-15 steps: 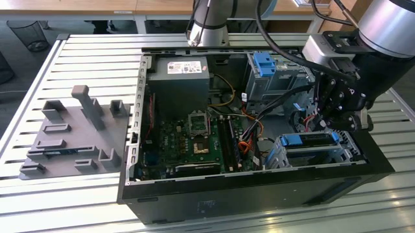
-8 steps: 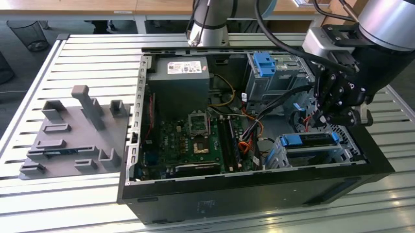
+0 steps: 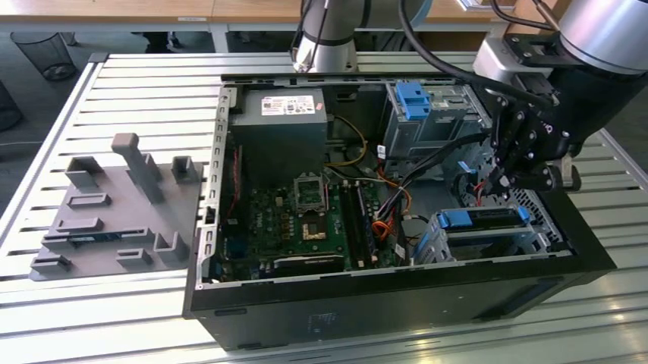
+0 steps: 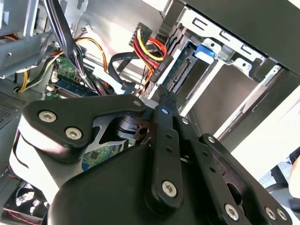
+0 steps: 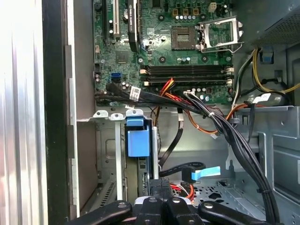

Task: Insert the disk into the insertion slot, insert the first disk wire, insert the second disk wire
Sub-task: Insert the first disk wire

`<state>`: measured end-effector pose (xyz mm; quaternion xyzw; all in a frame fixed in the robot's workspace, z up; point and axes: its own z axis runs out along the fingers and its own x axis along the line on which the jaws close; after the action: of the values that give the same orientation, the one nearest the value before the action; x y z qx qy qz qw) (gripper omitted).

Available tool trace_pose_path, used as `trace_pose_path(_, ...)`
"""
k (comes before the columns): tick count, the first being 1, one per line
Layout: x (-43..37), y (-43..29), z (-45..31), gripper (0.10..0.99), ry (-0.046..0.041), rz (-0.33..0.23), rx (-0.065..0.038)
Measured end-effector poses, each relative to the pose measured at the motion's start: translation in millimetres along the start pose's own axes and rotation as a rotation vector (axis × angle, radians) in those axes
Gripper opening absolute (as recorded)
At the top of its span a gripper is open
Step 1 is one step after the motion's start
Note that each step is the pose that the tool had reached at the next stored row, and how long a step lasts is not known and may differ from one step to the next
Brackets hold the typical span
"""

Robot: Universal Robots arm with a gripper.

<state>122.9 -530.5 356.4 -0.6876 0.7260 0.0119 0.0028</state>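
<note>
Slatted table [image 3: 132, 91] has loads of free room, but inside the PC case [image 3: 405, 303] it's tight. Taller grey cage [image 3: 430, 125] and the insertion slot [image 3: 438, 244] both hug the case wall on the exterior view's right, w/ a cable-filled gap between them. The disk [image 3: 484, 218] is already sitting in the slot, blue frame on top. Gripper [image 3: 501, 182] hangs in that gap, close to the case's side edge. Can't tell the grip from the exterior view. In the second wrist view the jaws are pinched nearly together on a black plug [image 4: 166, 96], near the disk's end, w/ a red/yellow wire plug [image 4: 157, 70] just beside it.
</note>
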Motion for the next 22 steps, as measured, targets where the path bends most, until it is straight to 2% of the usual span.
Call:
trace_pose_path(9,-9.4,-3.0,-1.5,0.106,-0.0002,0.012,0.000)
trace_pose_path(14,-10.9,-3.7,-1.5,0.106,-0.0007,0.050,0.001)
trace_pose_path(18,-11.2,-7.7,-1.3,0.106,-0.0002,0.066,0.001)
trace_pose_path(19,-11.3,-8.7,-1.1,0.114,0.0019,0.069,0.002)
trace_pose_path(20,-11.4,-9.4,-1.0,0.114,0.0094,0.072,0.002)
trace_pose_path(21,-11.4,-10.0,-0.8,0.169,0.0186,0.077,0.003)
trace_pose_path(22,-11.4,-10.7,-0.4,0.169,0.0265,0.082,0.004)
